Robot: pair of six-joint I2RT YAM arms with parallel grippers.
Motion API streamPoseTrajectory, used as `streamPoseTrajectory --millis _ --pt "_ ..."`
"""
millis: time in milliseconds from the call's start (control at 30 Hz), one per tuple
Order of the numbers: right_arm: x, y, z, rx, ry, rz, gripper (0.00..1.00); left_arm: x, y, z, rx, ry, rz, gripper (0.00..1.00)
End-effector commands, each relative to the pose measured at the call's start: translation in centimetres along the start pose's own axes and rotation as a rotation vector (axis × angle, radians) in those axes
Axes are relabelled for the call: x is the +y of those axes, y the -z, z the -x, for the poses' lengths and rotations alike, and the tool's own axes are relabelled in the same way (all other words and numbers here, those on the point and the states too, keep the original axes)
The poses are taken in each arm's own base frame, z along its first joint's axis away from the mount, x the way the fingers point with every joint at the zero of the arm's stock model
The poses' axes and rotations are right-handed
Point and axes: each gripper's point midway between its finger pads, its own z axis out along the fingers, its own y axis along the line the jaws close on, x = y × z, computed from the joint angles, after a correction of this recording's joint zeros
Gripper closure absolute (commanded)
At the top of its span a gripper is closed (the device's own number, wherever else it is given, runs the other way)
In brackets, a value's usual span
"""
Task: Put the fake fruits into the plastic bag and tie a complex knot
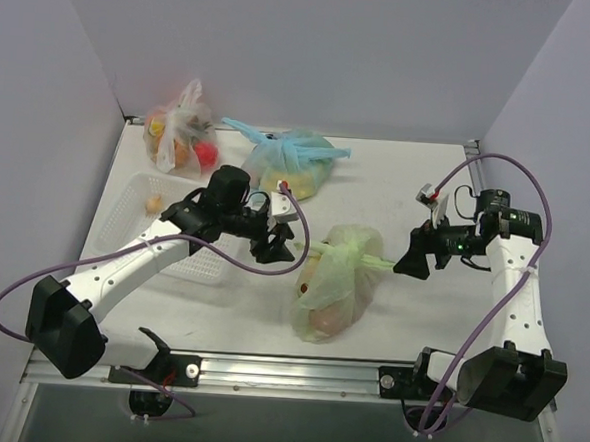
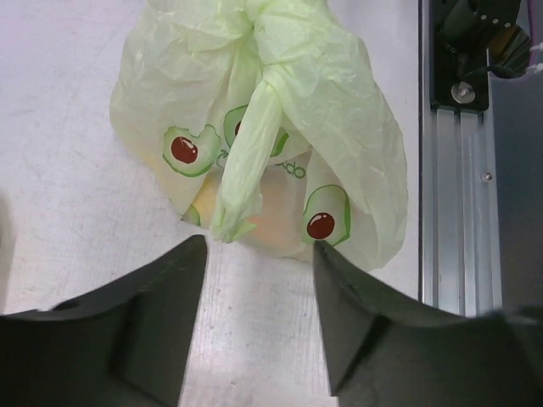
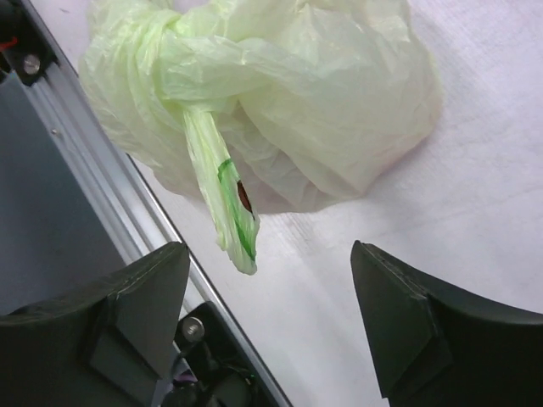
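Note:
The pale green plastic bag (image 1: 337,279) lies on the table between my arms, knotted at its top, with twisted handle tails sticking out left and right. Fake fruits show only dimly through it as orange and yellow shapes (image 2: 271,216). My left gripper (image 1: 279,242) is open and empty, just left of the bag; in its wrist view the bag (image 2: 254,110) and one tail (image 2: 242,178) lie just beyond its fingertips. My right gripper (image 1: 411,260) is open and empty to the bag's right; its wrist view shows the bag (image 3: 280,93) and the other tail (image 3: 225,199) ahead, untouched.
A light blue knotted bag (image 1: 294,161) and a clear bag of orange and red fruit (image 1: 180,134) lie at the back. A white basket (image 1: 140,217) holding a small orange piece (image 1: 154,204) stands left, under my left arm. The aluminium rail (image 1: 296,366) runs along the near edge.

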Motion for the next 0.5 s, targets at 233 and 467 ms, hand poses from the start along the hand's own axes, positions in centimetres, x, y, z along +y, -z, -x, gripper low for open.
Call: streamPoseTrajectory --millis 233,467 --pt "1.0 0.4 -0.5 0.164 0.279 -0.142 0.06 -0.2 2.0 3.0 -0.003 -0.240 0.040 0.03" --pt "-0.5 -2.4 0.1 0.225 0.325 -0.175 0.08 3.1 -0.3 2.1 0.044 -0.513 0.147 0.03"
